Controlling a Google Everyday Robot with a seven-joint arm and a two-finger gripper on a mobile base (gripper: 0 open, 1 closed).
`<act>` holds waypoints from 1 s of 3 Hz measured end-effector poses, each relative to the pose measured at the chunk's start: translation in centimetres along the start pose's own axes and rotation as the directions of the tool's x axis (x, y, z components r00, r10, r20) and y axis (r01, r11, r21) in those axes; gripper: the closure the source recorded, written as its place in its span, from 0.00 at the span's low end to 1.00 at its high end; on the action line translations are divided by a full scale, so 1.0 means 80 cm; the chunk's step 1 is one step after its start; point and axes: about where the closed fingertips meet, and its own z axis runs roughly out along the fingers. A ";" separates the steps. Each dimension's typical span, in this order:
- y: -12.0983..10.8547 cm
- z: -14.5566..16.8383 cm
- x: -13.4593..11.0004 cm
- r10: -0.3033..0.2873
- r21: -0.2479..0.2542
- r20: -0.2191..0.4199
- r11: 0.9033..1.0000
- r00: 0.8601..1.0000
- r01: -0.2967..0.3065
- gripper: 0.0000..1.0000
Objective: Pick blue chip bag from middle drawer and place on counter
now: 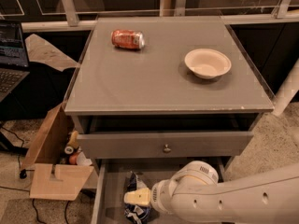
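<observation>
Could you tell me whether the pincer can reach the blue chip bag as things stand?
Probably yes: the pincer hangs in the open middle drawer, right at the blue chip bag, nothing between them.

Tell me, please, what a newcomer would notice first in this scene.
The white arm at the bottom right, with its gripper in the open middle drawer over the blue chip bag. On the grey counter, an orange-red soda can lies at the back left and a pale bowl stands at the right.
</observation>
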 end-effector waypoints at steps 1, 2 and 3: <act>0.000 -0.001 -0.019 0.009 0.009 0.036 1.000 0.999 -0.009 0.00; 0.007 0.032 -0.019 -0.050 0.041 -0.016 0.998 0.999 0.051 0.00; 0.007 0.033 -0.018 -0.084 0.041 -0.017 0.996 0.996 0.085 0.00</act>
